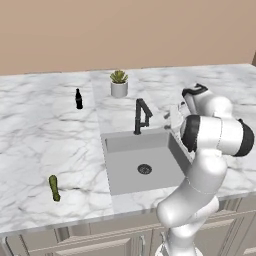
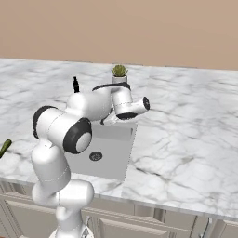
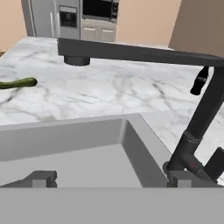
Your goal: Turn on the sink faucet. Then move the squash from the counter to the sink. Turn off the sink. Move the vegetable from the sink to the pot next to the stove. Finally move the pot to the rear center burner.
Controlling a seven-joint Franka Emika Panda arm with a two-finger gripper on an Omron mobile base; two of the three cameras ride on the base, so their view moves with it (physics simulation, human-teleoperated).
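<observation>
squash (image 2: 4,148) cut by left edge, sink faucet (image 3: 192,127) base cropped

Pincer (image 3: 111,179) sits over sink (image 1: 172,145) right rim; faucet (image 1: 141,115) just left of it, behind the basin. Squash (image 1: 54,188) far left on counter (image 1: 40,145), bottle (image 1: 78,99) and plant (image 1: 119,83) beyond.

Matte black sink faucet (image 1: 141,115) upright at back rim of sink (image 1: 165,172), frame centre; angular spout reaching over the basin. Grey rectangular basin, round dark drain mid-floor. Squash (image 1: 54,188): slim, dark green, lying flat on white marble counter (image 1: 40,145), lower left, well apart from sink.
</observation>
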